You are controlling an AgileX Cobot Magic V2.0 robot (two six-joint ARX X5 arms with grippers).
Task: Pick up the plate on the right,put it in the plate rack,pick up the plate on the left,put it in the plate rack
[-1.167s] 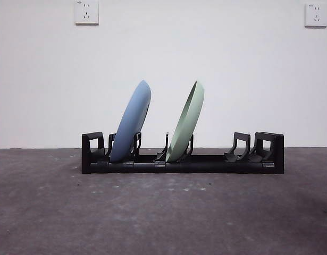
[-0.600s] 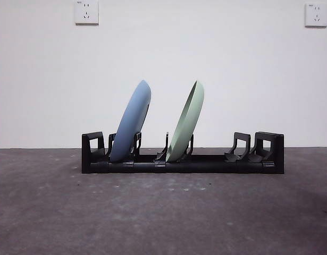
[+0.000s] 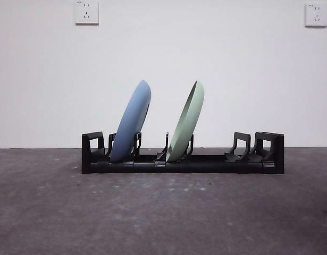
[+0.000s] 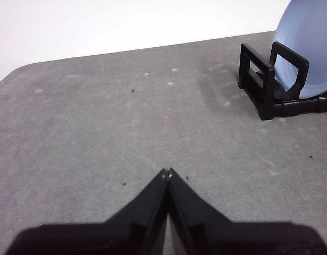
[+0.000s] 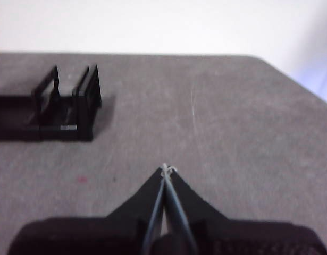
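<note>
- Jaws closed and empty on left gripper [image 4: 167, 172] and right gripper [image 5: 167, 169], low in each wrist frame.
- Mid-frame on grey surface [image 3: 163, 212]: plate rack [image 3: 182, 162] holding blue plate [image 3: 131, 121] and green plate [image 3: 186, 122], both leaning right.
- Plate bottoms hidden behind prongs; rack blurred, cut off in right wrist view.

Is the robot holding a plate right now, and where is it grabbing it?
No, nothing is held. The left gripper and right gripper are both shut on nothing, away from the black plastic plate rack, where the blue plate and green plate stand.
</note>
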